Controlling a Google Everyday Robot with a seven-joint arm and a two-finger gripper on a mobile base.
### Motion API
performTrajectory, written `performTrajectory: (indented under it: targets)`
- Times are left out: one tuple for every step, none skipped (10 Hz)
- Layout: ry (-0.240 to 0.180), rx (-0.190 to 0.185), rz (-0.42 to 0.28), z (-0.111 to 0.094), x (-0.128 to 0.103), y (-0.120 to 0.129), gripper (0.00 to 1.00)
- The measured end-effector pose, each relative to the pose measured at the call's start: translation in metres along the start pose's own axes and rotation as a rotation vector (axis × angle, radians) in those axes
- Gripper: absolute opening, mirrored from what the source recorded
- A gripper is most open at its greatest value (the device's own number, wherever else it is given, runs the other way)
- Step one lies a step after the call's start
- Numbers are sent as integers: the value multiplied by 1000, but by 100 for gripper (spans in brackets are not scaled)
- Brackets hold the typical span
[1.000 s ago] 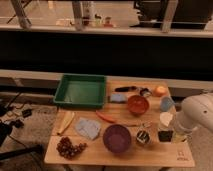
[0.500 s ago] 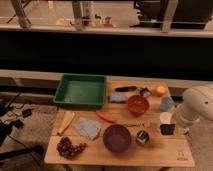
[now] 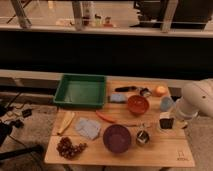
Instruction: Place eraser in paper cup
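Observation:
The paper cup [image 3: 166, 128] is small and pale and stands at the right side of the wooden table [image 3: 165, 152]. The eraser [image 3: 166, 122] shows as a dark flat slab by my gripper, in front of the cup in view. My white arm comes in from the right edge. Its gripper [image 3: 176, 120] sits just right of the cup, close to the eraser. I cannot tell whether it touches the eraser.
A light blue cup [image 3: 166, 103] stands just behind the paper cup and a small metal cup [image 3: 142, 137] to its left. An orange bowl [image 3: 137, 105], a purple bowl [image 3: 117, 137], a green tray [image 3: 62, 89], a dark long-handled tool [image 3: 127, 89], a blue cloth [image 3: 89, 127] and grapes [image 3: 69, 148] also lie on the table.
My arm has lifted a little and shifted back. The cup stays in place and the dark slab has moved back with my gripper.

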Motion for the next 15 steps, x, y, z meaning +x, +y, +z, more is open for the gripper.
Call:
performTrajectory:
  targets:
    - [-1, 4, 5, 1, 1, -3, 18]
    - [-8, 7, 14, 3, 2, -7, 18]
    - [-25, 8, 29, 5, 2, -13, 18]
    - [-43, 2, 41, 6, 1, -16, 18]
    - [-55, -2, 53, 6, 3, -17, 18]
    - [-65, -5, 63, 6, 4, -18, 18]
    - [-82, -10, 73, 7, 4, -20, 18]
    - [-94, -13, 78, 7, 3, -22, 18]
    - [-110, -20, 84, 9, 1, -24, 18]
    - [-117, -26, 87, 11, 0, -24, 18]
    - [-123, -32, 90, 14, -1, -23, 18]
    - [-126, -38, 89, 18, -3, -23, 18]
    - [-125, -44, 87, 22, -6, -24, 18]
    - [-120, -48, 84, 26, -9, -25, 18]
    - [-113, -47, 80, 30, -10, -28, 18]
